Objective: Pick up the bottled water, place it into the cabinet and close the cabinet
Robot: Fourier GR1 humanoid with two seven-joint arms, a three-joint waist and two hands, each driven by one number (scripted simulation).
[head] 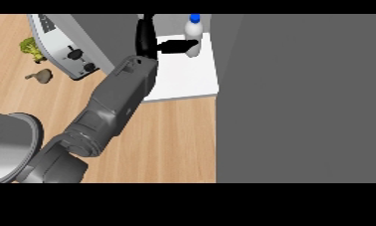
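Note:
The bottled water (193,32), clear with a blue cap, stands upright at the back of the cabinet's white shelf (187,78). My left forearm comes in from the lower left and reaches onto that shelf. My left hand (149,46) is just left of the bottle, fingers (145,25) straight and pointing away from me. Its thumb (176,46) stretches right and touches the bottle's lower side. Nothing is curled round the bottle. The cabinet's grey door (294,100) stands open and fills the right side. My right hand does not show.
A white toaster (64,51) lies on the wooden counter (176,140) at the upper left, with a yellow-green item (30,48) and a small brown item (40,75) beside it. A grey round shape (15,143) sits at the lower left edge.

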